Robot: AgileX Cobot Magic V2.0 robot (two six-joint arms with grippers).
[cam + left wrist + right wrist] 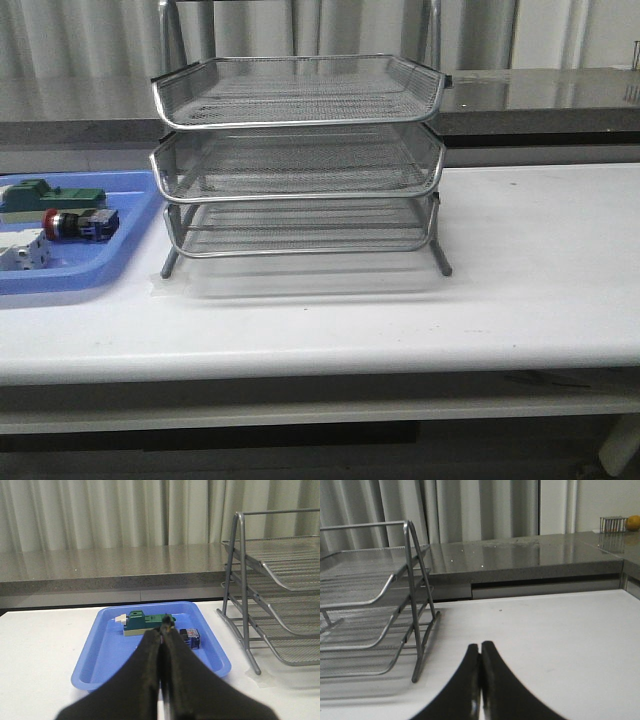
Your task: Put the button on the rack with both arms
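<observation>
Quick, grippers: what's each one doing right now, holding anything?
Left gripper: closed, empty; the button lies in the blue tray.
Right gripper: closed, empty, over bare table beside the rack.

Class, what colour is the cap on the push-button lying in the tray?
Red; the button shows it best in the front view.

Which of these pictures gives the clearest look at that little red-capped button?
The front view: the button lies sideways in the blue tray, showing red cap, black body and blue rear. In the left wrist view the left gripper hides all but its blue end. The right wrist view misses it entirely.
</observation>
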